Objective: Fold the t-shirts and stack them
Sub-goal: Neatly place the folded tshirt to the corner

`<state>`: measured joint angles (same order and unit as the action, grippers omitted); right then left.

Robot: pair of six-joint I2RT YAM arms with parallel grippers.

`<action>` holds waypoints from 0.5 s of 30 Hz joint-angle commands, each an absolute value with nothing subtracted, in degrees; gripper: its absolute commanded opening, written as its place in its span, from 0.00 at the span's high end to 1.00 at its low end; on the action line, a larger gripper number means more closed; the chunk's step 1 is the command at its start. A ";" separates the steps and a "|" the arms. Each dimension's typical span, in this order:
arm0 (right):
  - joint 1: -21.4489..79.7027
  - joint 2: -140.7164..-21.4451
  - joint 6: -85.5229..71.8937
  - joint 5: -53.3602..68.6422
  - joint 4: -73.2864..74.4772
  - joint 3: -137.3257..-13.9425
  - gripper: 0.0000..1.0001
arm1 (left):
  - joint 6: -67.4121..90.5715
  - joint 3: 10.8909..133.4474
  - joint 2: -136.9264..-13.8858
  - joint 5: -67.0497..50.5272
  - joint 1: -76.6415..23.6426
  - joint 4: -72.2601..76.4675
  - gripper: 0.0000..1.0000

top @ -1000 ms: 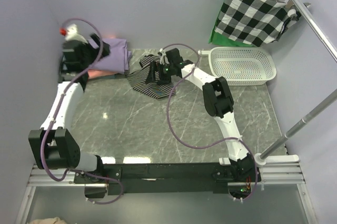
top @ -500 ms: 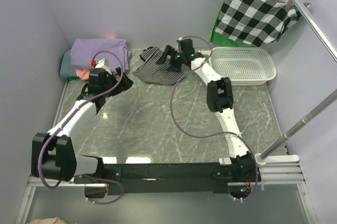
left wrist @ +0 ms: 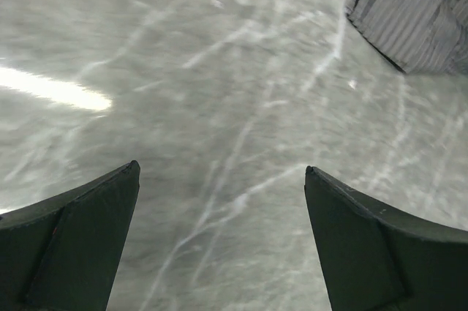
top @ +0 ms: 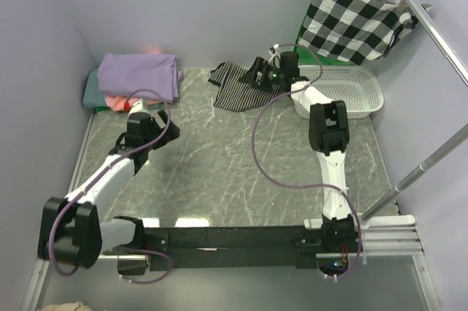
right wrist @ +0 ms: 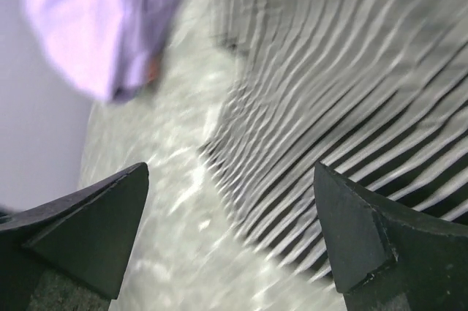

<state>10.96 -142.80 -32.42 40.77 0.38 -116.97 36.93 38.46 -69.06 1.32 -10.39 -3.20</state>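
Observation:
Three folded t-shirts are stacked at the back left corner: lavender-purple (top: 139,75) on top, salmon-pink (top: 117,102) and grey-teal (top: 91,94) showing beneath. A black-and-white striped garment (top: 235,85) lies crumpled at the back middle. My right gripper (top: 254,77) hovers open over its right part; in the right wrist view the jaws (right wrist: 230,172) straddle the edge of the striped garment (right wrist: 351,91), with the lavender shirt (right wrist: 95,25) beyond. My left gripper (top: 150,122) stands open over bare marble (left wrist: 221,168), the striped garment (left wrist: 417,11) far ahead of it.
A white perforated basket (top: 338,91) stands at the back right, right beside the right arm. Behind it, a checked cloth (top: 357,18) hangs on a wooden hanger from a metal rail (top: 431,22). Walls close in the left and back edges.
My left arm pulled back from the shirt stack toward the near left of the table. My right arm swung right and back, and the striped garment now lies further right and back.

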 commanded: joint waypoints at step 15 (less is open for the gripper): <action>21.52 -76.84 -12.57 -10.59 -16.85 -43.80 0.00 | 35.34 18.20 -38.16 39.71 -11.16 8.87 0.01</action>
